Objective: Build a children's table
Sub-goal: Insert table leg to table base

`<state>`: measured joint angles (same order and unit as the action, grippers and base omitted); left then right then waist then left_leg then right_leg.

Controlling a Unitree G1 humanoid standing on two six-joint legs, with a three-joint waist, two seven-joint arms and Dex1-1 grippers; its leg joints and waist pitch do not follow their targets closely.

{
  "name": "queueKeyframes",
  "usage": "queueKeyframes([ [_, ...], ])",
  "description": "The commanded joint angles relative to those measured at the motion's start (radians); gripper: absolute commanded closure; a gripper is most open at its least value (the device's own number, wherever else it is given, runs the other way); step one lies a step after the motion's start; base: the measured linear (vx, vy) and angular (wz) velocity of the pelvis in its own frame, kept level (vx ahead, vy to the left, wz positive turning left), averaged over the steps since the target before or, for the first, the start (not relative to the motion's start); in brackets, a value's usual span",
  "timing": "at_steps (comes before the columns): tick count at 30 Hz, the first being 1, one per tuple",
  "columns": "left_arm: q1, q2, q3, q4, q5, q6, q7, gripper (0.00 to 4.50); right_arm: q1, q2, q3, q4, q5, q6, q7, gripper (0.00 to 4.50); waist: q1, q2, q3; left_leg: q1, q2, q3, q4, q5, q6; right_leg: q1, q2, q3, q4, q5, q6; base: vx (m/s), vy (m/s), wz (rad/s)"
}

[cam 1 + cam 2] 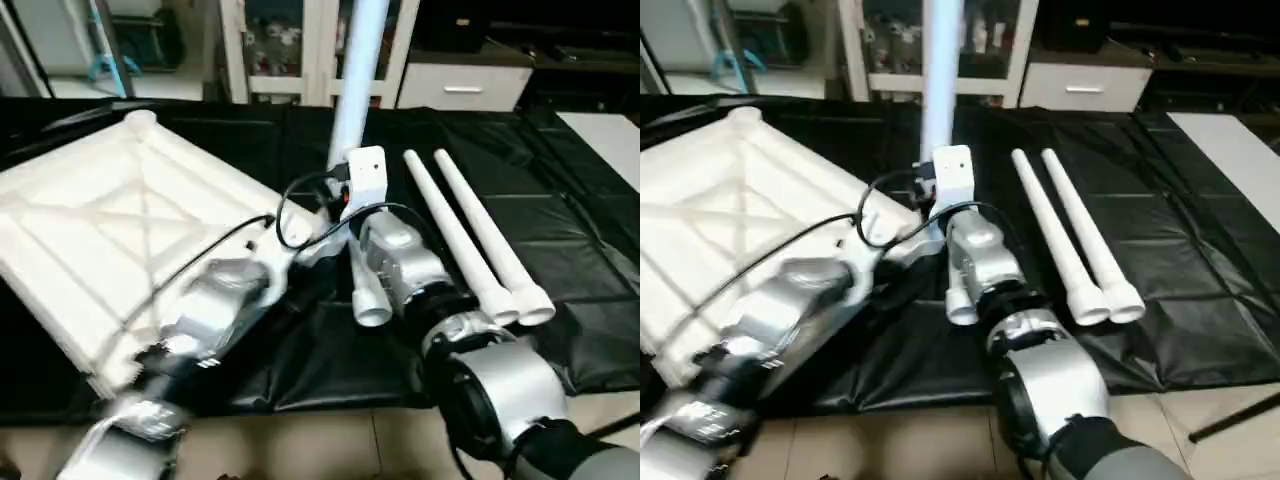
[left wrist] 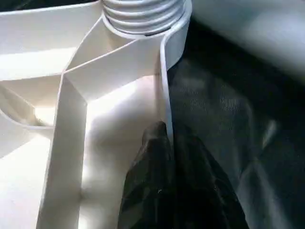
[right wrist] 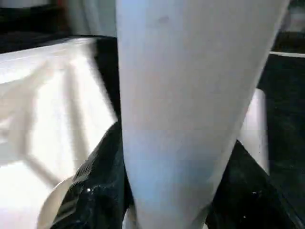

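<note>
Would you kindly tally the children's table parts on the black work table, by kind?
White plastic rectangular tabletop with ribbed underside: 1
Long white tapered tube legs: 4 (one upright, one lying near the tabletop, two side by side)
Total: 5

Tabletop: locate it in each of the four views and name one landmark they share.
Left eye view: tabletop at picture left, ribs up.
Right eye view: at picture left too.
Left wrist view: its ribs and a corner socket, with the left gripper pinching the rim.
Right wrist view: pale surface behind the held leg.
Shared landmark: the black table cover.
</note>
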<state>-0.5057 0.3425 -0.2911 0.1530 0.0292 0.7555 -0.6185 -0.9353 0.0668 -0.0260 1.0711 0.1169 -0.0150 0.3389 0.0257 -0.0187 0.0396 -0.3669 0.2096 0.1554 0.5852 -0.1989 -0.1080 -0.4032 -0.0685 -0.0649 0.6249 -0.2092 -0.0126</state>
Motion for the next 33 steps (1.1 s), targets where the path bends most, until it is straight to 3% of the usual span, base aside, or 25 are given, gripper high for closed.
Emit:
queueKeyframes([
  [1,0.001,0.039,-0.022,-0.072,-0.025,-0.058,-0.100,4.50,0.058,-0.018,0.041,0.020,0.003,0.082,0.110,2.67,0.003,0.022,-0.055,0.002,0.016,0.008,-0.067,-0.095,0.037,0.059,-0.060,0.045,-0.057,0.077,-0.250,0.000,0.000,0.00],
  [4,0.021,0.110,-0.010,-0.079,-0.037,-0.102,-0.167,4.50,0.098,-0.065,0.070,-0.048,0.005,0.115,0.237,2.67,0.009,0.025,-0.056,0.010,0.018,0.009,-0.066,-0.081,0.037,0.058,-0.058,0.045,-0.056,0.099,-0.267,0.000,0.000,0.00],
  [8,0.055,0.193,0.007,-0.095,-0.068,-0.211,-0.280,4.50,0.163,-0.130,0.122,-0.145,-0.006,0.141,0.398,2.67,0.011,0.025,-0.055,0.011,0.020,0.009,-0.067,-0.101,0.040,0.060,-0.058,0.045,-0.055,0.095,-0.271,0.000,0.000,0.00],
  [9,0.063,0.215,0.009,-0.097,-0.075,-0.240,-0.305,4.50,0.185,-0.149,0.137,-0.178,-0.007,0.147,0.443,2.67,0.013,0.018,-0.054,0.014,0.020,0.011,-0.068,-0.114,0.043,0.058,-0.057,0.045,-0.059,0.074,-0.268,0.000,0.000,0.00],
  [10,0.068,0.231,0.010,-0.097,-0.079,-0.262,-0.323,4.50,0.207,-0.166,0.147,-0.214,-0.004,0.158,0.484,2.68,0.016,0.022,-0.053,0.015,0.022,0.011,-0.070,-0.124,0.037,0.056,-0.059,0.047,-0.057,0.054,-0.268,0.000,0.000,0.00],
  [11,0.071,0.242,0.012,-0.095,-0.082,-0.276,-0.335,4.50,0.225,-0.180,0.154,-0.245,0.003,0.170,0.516,2.68,0.018,0.018,-0.052,0.015,0.021,0.011,-0.070,-0.125,0.037,0.056,-0.058,0.046,-0.060,0.043,-0.264,0.000,0.000,0.00],
  [13,0.071,0.254,0.026,-0.081,-0.102,-0.301,-0.368,4.50,0.272,-0.214,0.159,-0.313,0.029,0.201,0.581,2.68,0.025,0.012,-0.053,0.018,0.022,0.013,-0.070,-0.109,0.036,0.055,-0.057,0.048,-0.058,0.045,-0.255,0.000,0.000,0.00],
  [19,0.070,0.283,0.020,-0.050,-0.122,-0.347,-0.440,4.50,0.328,-0.243,0.166,-0.386,0.056,0.226,0.651,2.68,0.034,0.009,-0.053,0.018,0.019,0.015,-0.070,-0.112,0.030,0.054,-0.060,0.047,-0.058,0.027,-0.247,0.000,0.000,0.00],
  [33,0.049,0.271,0.006,-0.018,-0.116,-0.385,-0.475,4.50,0.365,-0.273,0.248,-0.421,-0.004,0.258,0.660,2.68,0.034,0.007,-0.056,0.018,0.018,0.017,-0.068,-0.104,0.024,0.055,-0.060,0.047,-0.055,0.030,-0.247,0.000,0.000,0.00],
])
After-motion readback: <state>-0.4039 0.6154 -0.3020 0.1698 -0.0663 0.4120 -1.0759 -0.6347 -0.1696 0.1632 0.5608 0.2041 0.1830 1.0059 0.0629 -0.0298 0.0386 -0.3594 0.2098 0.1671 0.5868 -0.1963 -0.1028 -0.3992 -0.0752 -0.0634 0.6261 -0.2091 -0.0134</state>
